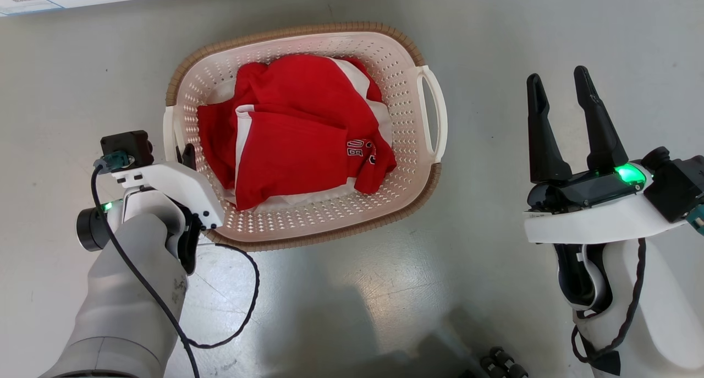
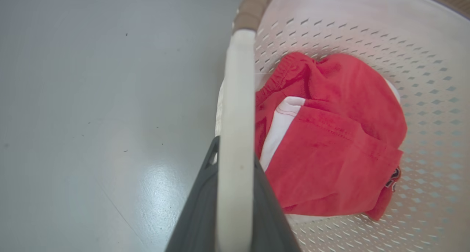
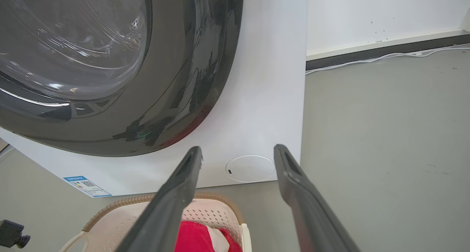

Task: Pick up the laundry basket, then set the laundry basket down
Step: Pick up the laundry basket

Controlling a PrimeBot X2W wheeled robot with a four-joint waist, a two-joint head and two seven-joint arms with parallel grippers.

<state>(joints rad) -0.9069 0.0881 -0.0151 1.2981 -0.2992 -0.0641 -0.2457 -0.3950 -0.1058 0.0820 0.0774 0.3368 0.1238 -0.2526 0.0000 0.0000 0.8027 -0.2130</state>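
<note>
One of two handles is secured: the left gripper (image 1: 186,153) is clenched on the white loop handle (image 2: 237,98) at the left side of the laundry basket (image 1: 308,224), while the right gripper (image 1: 559,75) hangs released, well apart from the right handle (image 1: 434,114). Lifting and setting down appear not yet done. Basket, cream perforated plastic with a brown woven-look rim, rests on the grey floor (image 1: 341,306) before the washing machine (image 3: 264,79), holding a red-and-white garment (image 1: 297,136)

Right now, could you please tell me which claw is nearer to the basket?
Left. The left claw is shut on a handle of the basket; the right claw is open, off to its right side, apart from it.
</note>
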